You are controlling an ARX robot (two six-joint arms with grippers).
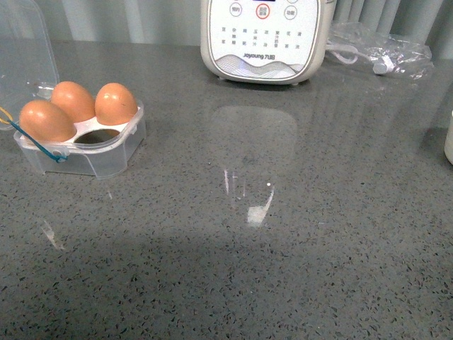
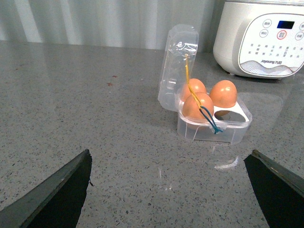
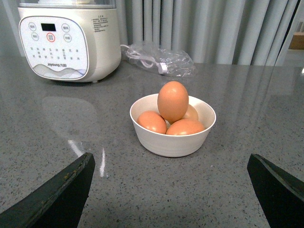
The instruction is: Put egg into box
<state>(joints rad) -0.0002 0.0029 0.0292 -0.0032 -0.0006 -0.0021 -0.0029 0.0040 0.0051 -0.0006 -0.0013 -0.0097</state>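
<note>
1. Left fingers [image 2: 57, 197]: released, spread wide apart above the bench [image 1: 297, 269]. In the left wrist view the box [image 2: 214, 127] lies ahead of them, well apart, with bare bench between.

2. Right fingers [image 3: 59, 194]: released, spread wide apart. In the right wrist view the white bowl [image 3: 172, 141] stands ahead of them, near but not touching.

3. Box: stands at the far left of the bench in the front view. Its clear lid [image 2: 178, 61] is open and stands roughly upright on the hinge side. A yellow band [image 2: 187, 76] runs down from the lid, and a blue band [image 2: 210, 119] hangs over the box's front edge.

4. Box contents: three brown eggs [image 1: 116, 103] fill three cells of the white tray. The fourth cell [image 1: 97, 137], on the near side towards the bench centre, is open.

5. Bowl contents: four brown eggs show. One egg [image 3: 173, 101] stands on end on top of the others.

6. White appliance [image 1: 265, 35]: stands at the back of the bench, button panel facing me. A clear bag holding a white cable [image 1: 382, 55] lies to its right.
</note>
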